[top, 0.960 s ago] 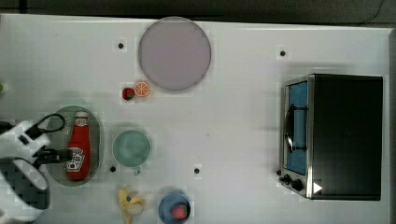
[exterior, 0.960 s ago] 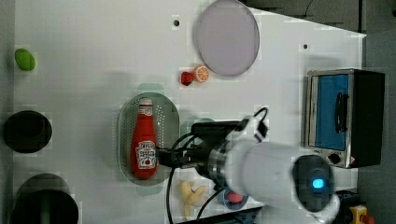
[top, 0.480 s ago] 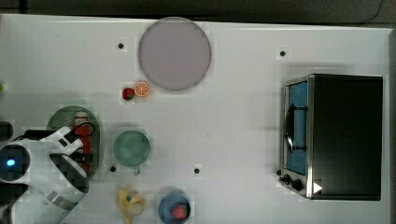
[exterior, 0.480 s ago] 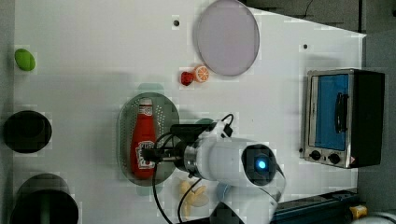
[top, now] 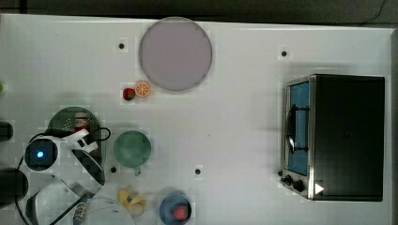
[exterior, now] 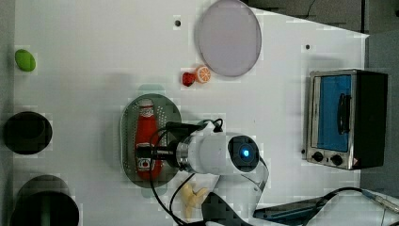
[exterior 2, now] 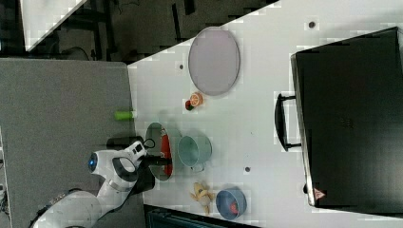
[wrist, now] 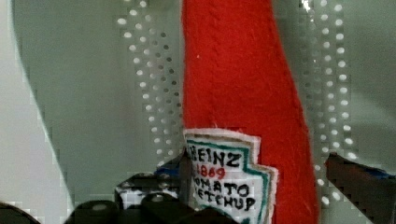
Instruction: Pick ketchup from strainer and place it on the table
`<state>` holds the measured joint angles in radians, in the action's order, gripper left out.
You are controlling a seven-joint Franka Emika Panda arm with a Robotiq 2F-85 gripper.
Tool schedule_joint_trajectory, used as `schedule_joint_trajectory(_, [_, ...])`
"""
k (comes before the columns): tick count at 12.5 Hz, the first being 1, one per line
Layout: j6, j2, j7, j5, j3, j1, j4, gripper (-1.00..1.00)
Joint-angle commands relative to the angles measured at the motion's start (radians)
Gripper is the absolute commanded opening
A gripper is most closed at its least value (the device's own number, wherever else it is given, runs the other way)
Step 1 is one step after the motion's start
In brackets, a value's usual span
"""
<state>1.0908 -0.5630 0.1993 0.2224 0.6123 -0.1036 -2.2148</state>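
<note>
- The gripper (wrist: 261, 184) hangs low over the strainer (exterior: 167, 115), jaws spread wide with one finger on either side of the ketchup (wrist: 243, 93).
- In the wrist view, the fingers (wrist: 359, 179) flank the bottle's labelled body; whether they touch it cannot be told.
- The ketchup lies flat in the strainer on the table (top: 234, 131).

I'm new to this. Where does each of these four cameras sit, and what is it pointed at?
Top view: overhead, straight down on the table; the white arm is bottom left.
Left view: also from above; the arm reaches over the strainer and ketchup.
Right view: high up, turned sideways, seeing table, arm and dark floor.
Wrist view: on the arm, close above the ketchup label, open jaws on either side of the bottle.
All four show the ketchup.
</note>
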Motion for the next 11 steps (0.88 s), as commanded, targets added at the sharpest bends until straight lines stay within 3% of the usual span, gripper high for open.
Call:
schedule_joint_trajectory(1, [0.010,-0.018,0.076,0.046,-0.014,-0.028,0.024,0.91])
schedule_joint_trajectory(4, [0.039,-0.025,0.087,0.046,-0.019,-0.033,0.028,0.25])
schedule_joint_trajectory(9, [-0.063,0.133,0.087,0.017,0.027,-0.012,0.022,0.25])
schedule_joint_trajectory(11, [-0.195,0.247,0.087,-0.081,0.049,0.005,0.030,0.25])
